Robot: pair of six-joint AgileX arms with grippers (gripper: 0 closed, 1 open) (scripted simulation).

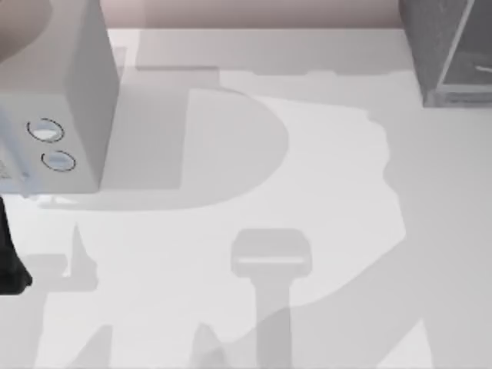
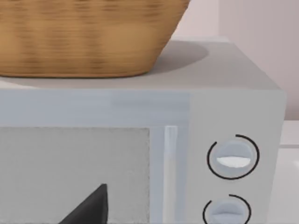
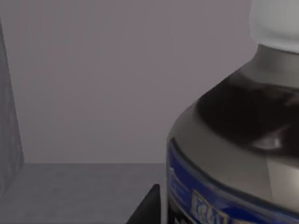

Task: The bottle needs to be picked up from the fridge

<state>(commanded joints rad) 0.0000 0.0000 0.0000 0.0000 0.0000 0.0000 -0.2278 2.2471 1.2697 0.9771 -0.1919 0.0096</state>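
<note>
The bottle [image 3: 233, 140] stands very close in the right wrist view. It has a white cap, a dark neck and a blue label, and it rests on the grey floor of the fridge [image 3: 70, 186]. My right gripper [image 3: 187, 210] is inside the fridge, with one black fingertip [image 3: 148, 209] lying against the bottle's side. In the top view the fridge [image 1: 450, 50] is the grey box at the back right corner. My left arm [image 1: 9, 261] is parked at the table's left edge, in front of the microwave.
A grey microwave [image 1: 65, 115] with two round knobs stands at the back left. A wicker basket [image 2: 84, 37] sits on top of it. The white table [image 1: 307, 192] stretches between microwave and fridge.
</note>
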